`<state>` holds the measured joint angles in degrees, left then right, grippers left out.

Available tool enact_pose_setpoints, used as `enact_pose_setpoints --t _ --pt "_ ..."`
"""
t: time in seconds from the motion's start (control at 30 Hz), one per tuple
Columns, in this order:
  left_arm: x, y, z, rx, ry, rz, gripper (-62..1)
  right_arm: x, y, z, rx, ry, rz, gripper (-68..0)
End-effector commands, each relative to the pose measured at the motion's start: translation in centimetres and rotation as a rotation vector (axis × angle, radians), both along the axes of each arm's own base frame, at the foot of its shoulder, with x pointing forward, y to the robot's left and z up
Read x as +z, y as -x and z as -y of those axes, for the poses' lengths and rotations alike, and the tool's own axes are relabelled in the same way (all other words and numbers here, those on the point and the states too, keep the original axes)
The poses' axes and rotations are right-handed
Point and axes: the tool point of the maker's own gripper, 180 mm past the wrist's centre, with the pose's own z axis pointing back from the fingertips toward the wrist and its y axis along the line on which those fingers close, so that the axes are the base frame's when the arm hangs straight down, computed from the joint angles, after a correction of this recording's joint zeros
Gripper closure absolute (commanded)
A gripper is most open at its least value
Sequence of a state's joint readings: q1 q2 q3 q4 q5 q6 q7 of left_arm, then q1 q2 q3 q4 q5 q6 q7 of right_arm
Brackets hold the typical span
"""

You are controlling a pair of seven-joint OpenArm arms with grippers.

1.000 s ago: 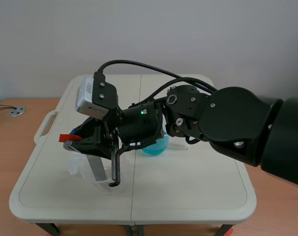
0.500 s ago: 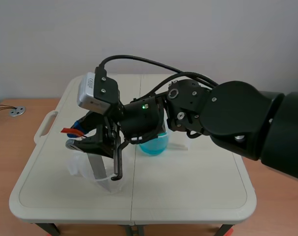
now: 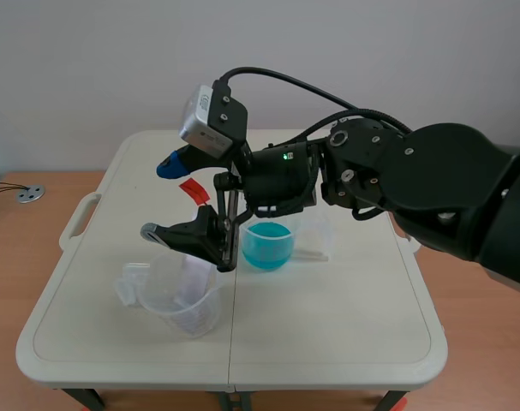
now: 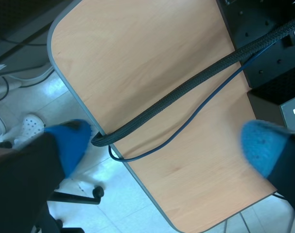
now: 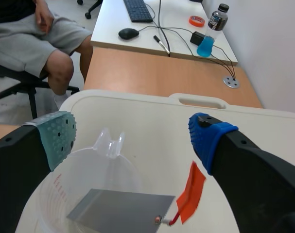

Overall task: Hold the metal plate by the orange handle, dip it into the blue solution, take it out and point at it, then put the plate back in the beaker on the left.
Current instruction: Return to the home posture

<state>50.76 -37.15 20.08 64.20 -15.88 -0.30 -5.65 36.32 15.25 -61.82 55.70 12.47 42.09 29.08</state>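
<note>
Two tools wide open and empty; the metal plate [image 5: 119, 209] sits in the clear beaker [image 3: 184, 300].
Nearest, that beaker stands toward the left of the pale surface [image 3: 328, 325], the plate resting inside it with its orange handle [image 5: 190, 191] sticking up above the rim. The right tool [image 5: 131, 133] hangs over the beaker, fingers far apart; the handle lies between them, nearer the blue-padded finger, with neither finger pressing it. Just beyond, near the surface's middle, stands the beaker of blue solution [image 3: 268, 247]. Farther off, past the surface's edge, a person [image 5: 45, 39] sits on a chair. The left tool [image 4: 166, 145], spread just as wide, hangs over a wooden desktop [image 4: 137, 58] crossed by a black cable [image 4: 186, 88].
</note>
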Motion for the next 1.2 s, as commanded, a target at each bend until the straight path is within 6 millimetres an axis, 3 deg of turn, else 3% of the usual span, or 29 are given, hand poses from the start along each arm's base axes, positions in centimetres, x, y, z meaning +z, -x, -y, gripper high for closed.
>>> enact_pose_setpoints --t 0.0,0.17,0.3,0.47,0.63,0.8,0.97,1.07,1.17 --pt "0.1 0.2 0.4 0.003 0.013 -0.001 -62.3 2.2 -1.2 0.0 -0.010 -0.053 0.015 -54.6" --pt "0.1 0.2 0.4 0.003 0.012 0.000 -62.3 3.7 -1.9 0.2 -0.041 -0.119 -0.008 -63.5" --pt "0.1 0.2 0.3 0.003 0.012 0.000 -62.3 5.0 -2.6 1.1 -0.072 -0.172 -0.028 -65.1" --pt "0.1 0.2 0.4 0.004 0.016 -0.001 -62.3 6.8 -3.3 3.8 -0.132 -0.237 -0.053 -65.1" --pt "0.3 -0.8 -0.2 0.002 0.004 0.027 -62.3 6.2 -3.4 6.7 -0.228 -0.187 -0.045 -65.1" --pt "2.0 -7.1 -4.3 0.075 -0.060 0.182 -62.3 5.6 -3.2 9.7 -0.347 -0.150 -0.027 -65.1" --pt "6.8 -15.3 -8.0 0.130 -0.104 0.434 -62.3 5.0 -2.4 12.6 -0.456 -0.107 -0.029 -65.1" --pt "10.5 -19.7 -8.7 0.152 -0.094 0.601 -62.3 4.7 -1.8 13.9 -0.504 -0.107 -0.046 -65.1" --pt "13.9 -23.0 -8.1 0.151 -0.063 0.732 -62.3 4.1 -1.0 15.2 -0.552 -0.101 -0.068 -65.1"
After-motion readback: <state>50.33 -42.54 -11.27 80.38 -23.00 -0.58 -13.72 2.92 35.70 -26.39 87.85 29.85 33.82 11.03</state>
